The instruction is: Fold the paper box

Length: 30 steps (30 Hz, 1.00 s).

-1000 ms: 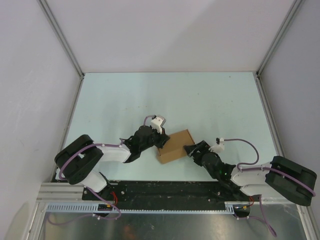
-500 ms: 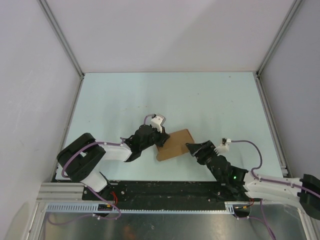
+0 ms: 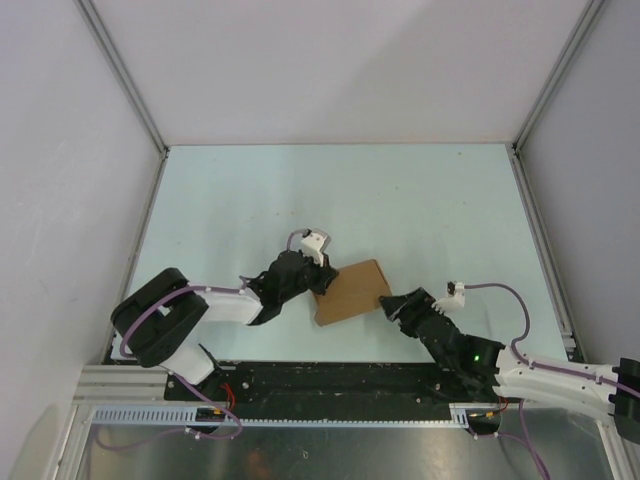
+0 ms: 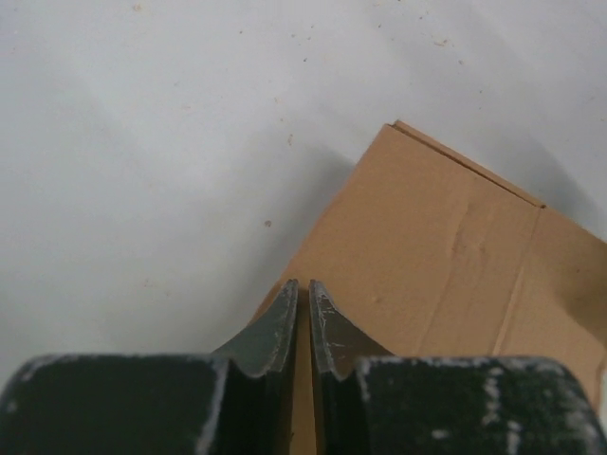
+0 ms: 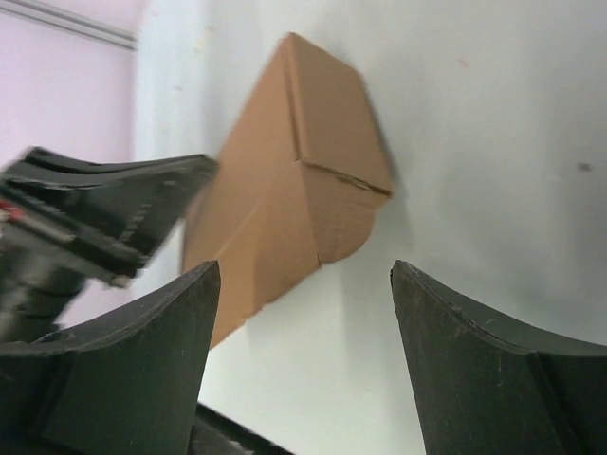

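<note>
Midway across the pale table [image 3: 350, 190], the paper box [image 3: 350, 292] lies between two robot arms, near the front edge and a little right of the table's centre. The left gripper [image 3: 318, 287] meets the box at its left edge. In the left wrist view its dark fingers [image 4: 280, 322] are drawn almost together, leaving only a thin slit, and brown cardboard shows in that slit, so the gripper looks pinched onto a thin edge of the box. The right gripper [image 3: 388, 303] sits just beside the box's near right corner with its jaws spread wide and nothing between them. From the right wrist camera, the box stands ahead of those parted fingers, apart from both.

That same view shows the tan cardboard as a shallow sleeve with crease lines, and a round-cornered flap is turned down over the end facing the camera. The box seems to sit at a tilt, with the side at the left gripper raised, though how far it clears the table cannot be told. No opening faces any camera, so whether the box holds anything cannot be told.
</note>
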Tool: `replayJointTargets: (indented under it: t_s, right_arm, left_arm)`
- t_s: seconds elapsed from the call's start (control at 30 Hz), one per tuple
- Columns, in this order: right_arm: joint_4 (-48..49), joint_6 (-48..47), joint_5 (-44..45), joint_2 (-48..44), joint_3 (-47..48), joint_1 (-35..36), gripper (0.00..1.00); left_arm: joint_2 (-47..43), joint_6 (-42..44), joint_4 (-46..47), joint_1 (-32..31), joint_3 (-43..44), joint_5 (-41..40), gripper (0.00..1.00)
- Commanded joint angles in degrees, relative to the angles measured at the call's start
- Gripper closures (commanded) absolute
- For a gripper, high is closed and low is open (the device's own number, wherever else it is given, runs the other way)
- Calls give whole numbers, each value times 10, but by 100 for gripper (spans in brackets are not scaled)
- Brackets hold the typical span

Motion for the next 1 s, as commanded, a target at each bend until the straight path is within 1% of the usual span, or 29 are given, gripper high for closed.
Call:
replayJointTargets:
  t_s: [0.0,0.07,0.13,0.17,0.23,0.27,0.3,0.37,0.4,0.47,0.5,0.57,0.6,0.67,0.7,0.73,0.77,0.8,0.83,0.87,0.9,0.97]
  right_arm:
    - [-135,4,56,2,-15,15,22]
    - [-163,0,84,-2,6,33,22]
    - [-198,-12,113,-3,23,47,22]
    - [-198,-22,118,-1,28,48,22]
    - [-190,-51,130,3,42,47,22]
    - [-157,-108,134,10,45,44,22]
    - [-132,-144,131,13,47,42,22]
    - [-114,-209,124,25,69,25,22]
    - [-104,-232,121,27,74,19,22]
    - [-95,-280,111,26,91,7,22]
    - [-93,-298,105,22,93,-9,22]
    - [-46,-326,73,14,94,-31,22]
    - [-35,-358,57,10,95,-60,22]
    - [-9,-383,-1,13,96,-101,22]
    - [-2,-395,-50,18,100,-148,22]
    - [8,-402,-77,24,101,-170,21]
    - [40,-407,-104,31,100,-189,21]
    - [60,-412,-151,42,100,-210,21]
    - [79,-421,-174,78,103,-242,21]
    - [107,-426,-196,99,110,-259,21]
    - [119,-429,-238,128,116,-273,21]
    - [166,-443,-286,202,135,-303,22]
  left_arm:
    - [-50,-12,-37,-2,-25,-61,85]
    - [-91,-14,-37,-2,-39,-75,84]
    - [-121,-19,-37,-2,-55,-94,79]
    - [-153,-24,-39,-2,-60,-97,76]
    - [-184,-29,-39,-2,-79,-110,74]
    - [-221,-37,-41,-2,-88,-112,72]
    - [-239,-43,-42,-2,-98,-117,72]
    - [-282,-66,-45,-3,-132,-124,71]
    - [-320,-78,-44,-3,-145,-125,71]
    - [-352,-121,-46,-5,-186,-118,71]
    - [-381,-137,-45,-8,-200,-115,71]
    - [-402,-177,-45,-16,-234,-107,69]
    - [-411,-189,-44,-21,-243,-104,69]
    - [-434,-214,-44,-37,-261,-98,66]
    - [-441,-220,-45,-44,-269,-103,65]
    - [-453,-227,-45,-51,-272,-111,64]
    - [-456,-235,-44,-63,-274,-128,62]
    - [-458,-238,-44,-68,-275,-134,62]
    - [-460,-242,-39,-72,-276,-143,61]
    - [-457,-251,-34,-74,-279,-148,60]
    - [-454,-255,-23,-74,-280,-159,59]
    - [-436,-264,23,-74,-300,-166,57]
